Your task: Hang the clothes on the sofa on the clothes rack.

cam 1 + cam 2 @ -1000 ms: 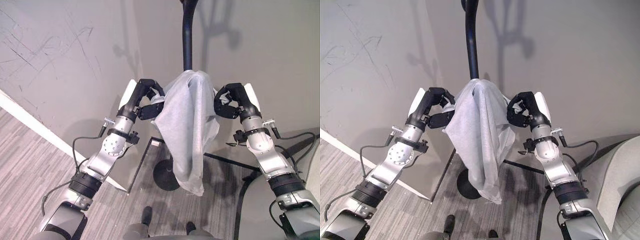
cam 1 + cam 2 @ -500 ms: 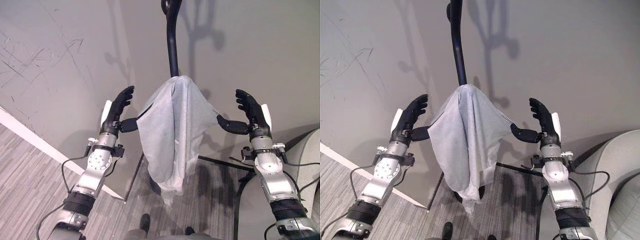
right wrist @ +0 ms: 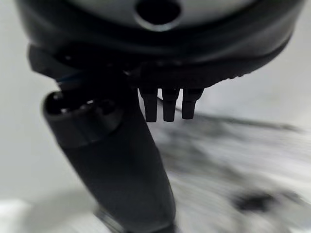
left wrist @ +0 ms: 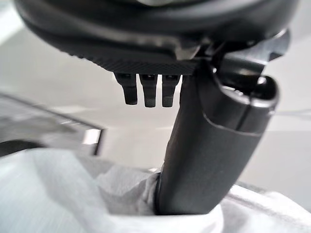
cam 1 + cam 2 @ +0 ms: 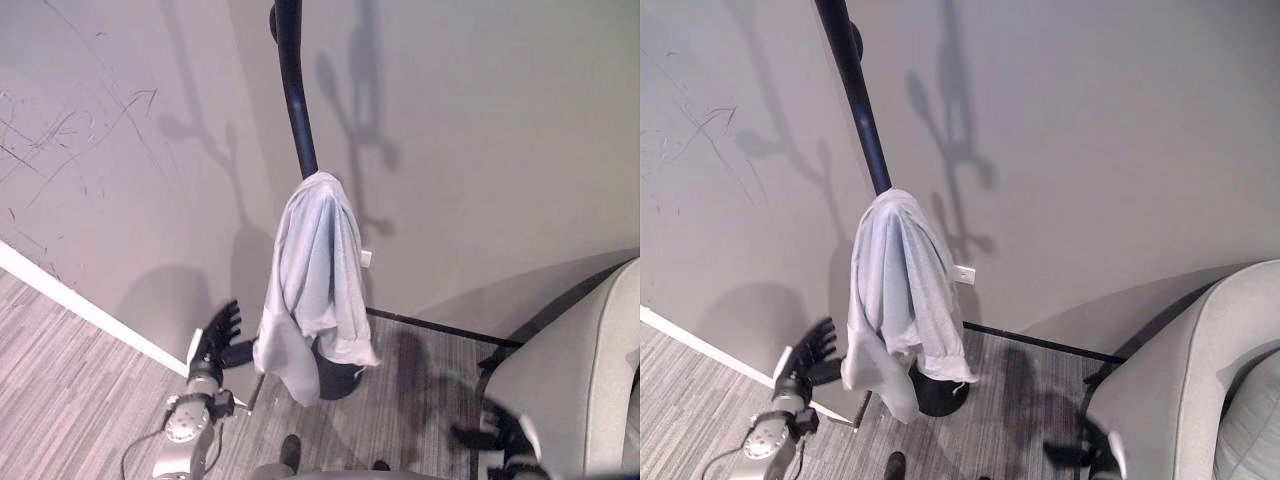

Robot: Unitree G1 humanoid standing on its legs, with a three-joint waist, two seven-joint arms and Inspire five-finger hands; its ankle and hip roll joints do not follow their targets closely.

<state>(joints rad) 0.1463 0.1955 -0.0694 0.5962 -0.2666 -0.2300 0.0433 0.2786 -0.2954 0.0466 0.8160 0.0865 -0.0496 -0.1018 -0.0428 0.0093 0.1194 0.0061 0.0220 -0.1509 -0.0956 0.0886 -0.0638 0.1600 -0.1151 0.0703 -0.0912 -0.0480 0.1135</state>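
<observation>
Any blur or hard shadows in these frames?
Right wrist view: floor behind the right hand is smeared by motion. Left wrist view: left hand and garment look soft. Eye views: clothes rack and garment throw distinct shadows on the wall.

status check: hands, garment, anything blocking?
Left hand open, low beside the garment. Right hand open, low by the sofa. Garment draped on the rack pole. Nothing blocking.

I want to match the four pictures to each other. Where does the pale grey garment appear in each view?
Left eye view: garment draped on the black rack pole, centre.
Right eye view: left of centre, on the same pole.
Left wrist view: pale cloth along the lower edge, past the left hand.
Right wrist view: I cannot tell.
Shared landmark: the rack pole.
</observation>
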